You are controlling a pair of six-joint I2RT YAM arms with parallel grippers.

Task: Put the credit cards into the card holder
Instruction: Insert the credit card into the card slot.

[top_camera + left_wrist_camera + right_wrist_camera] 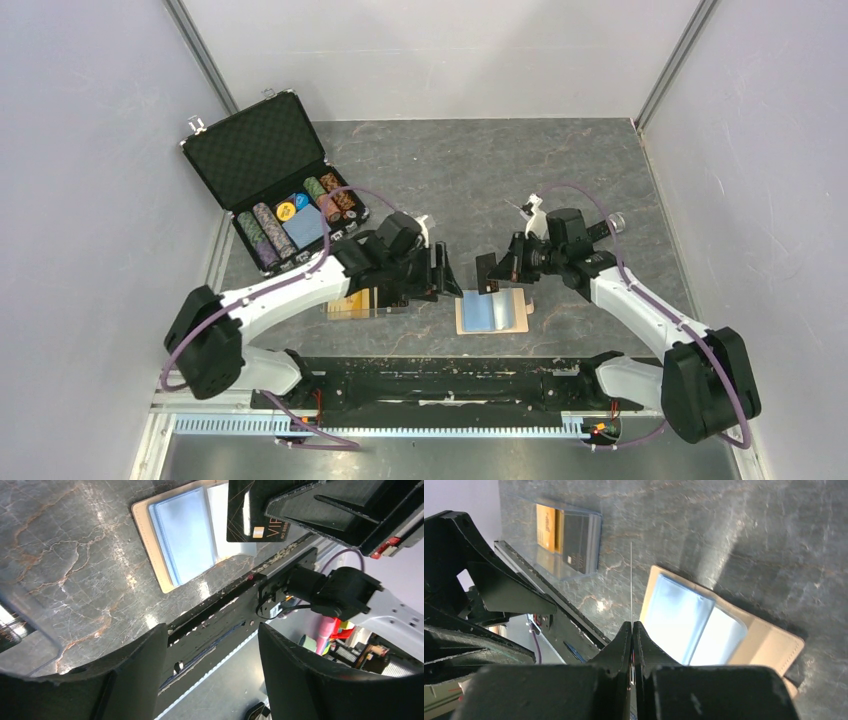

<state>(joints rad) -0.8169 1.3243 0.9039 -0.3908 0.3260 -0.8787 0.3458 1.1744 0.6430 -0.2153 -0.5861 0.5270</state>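
Observation:
The card holder (pixel 490 312) lies open on the table, tan with light blue pockets (pixel 187 535) facing up. My right gripper (pixel 497 268) is shut on a black credit card (pixel 247 515) with gold print, held upright just above the holder's left edge. In the right wrist view the card shows only as a thin edge (pixel 631 580) rising from the closed fingertips (pixel 632 625). My left gripper (pixel 448 275) hovers open and empty just left of the holder, its fingers (pixel 300 675) apart. An orange-gold card (pixel 548 527) and a dark grey card (pixel 579 542) lie in a clear box.
The clear plastic box (pixel 362 303) sits under my left arm, left of the holder. An open black poker-chip case (pixel 270 175) stands at the back left. The black base rail (pixel 440 380) runs along the near table edge.

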